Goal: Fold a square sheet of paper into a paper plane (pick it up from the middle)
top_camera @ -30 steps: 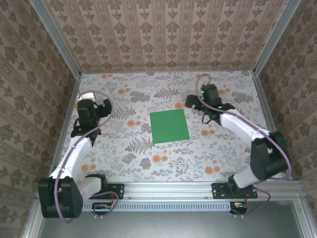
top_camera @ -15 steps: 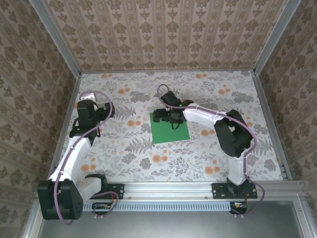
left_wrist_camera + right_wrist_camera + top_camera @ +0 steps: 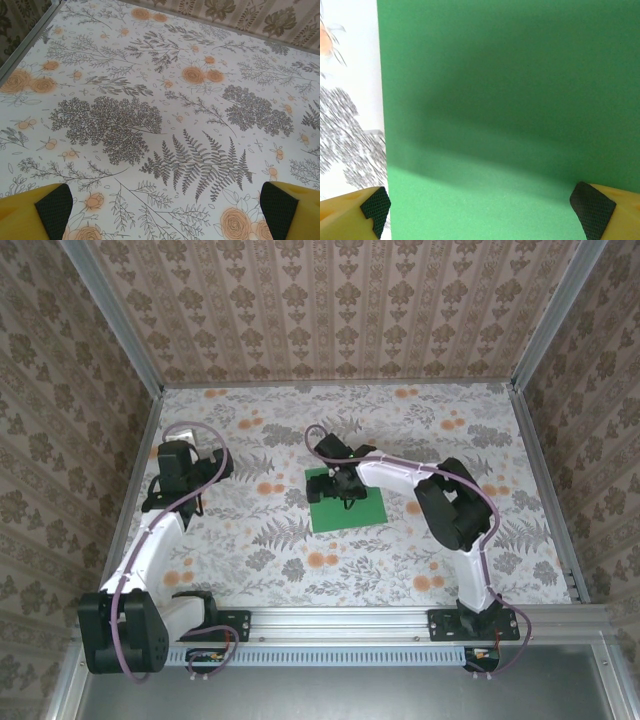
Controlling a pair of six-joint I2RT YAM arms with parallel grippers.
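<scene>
Near the middle of the floral worktop (image 3: 260,560), the square sheet of paper (image 3: 352,512) is seen lying flat. The right gripper (image 3: 340,485) is held directly over it, spread wide with nothing grasped. The left gripper (image 3: 166,494) is poised over bare worktop well to the left, likewise released and empty.
</scene>
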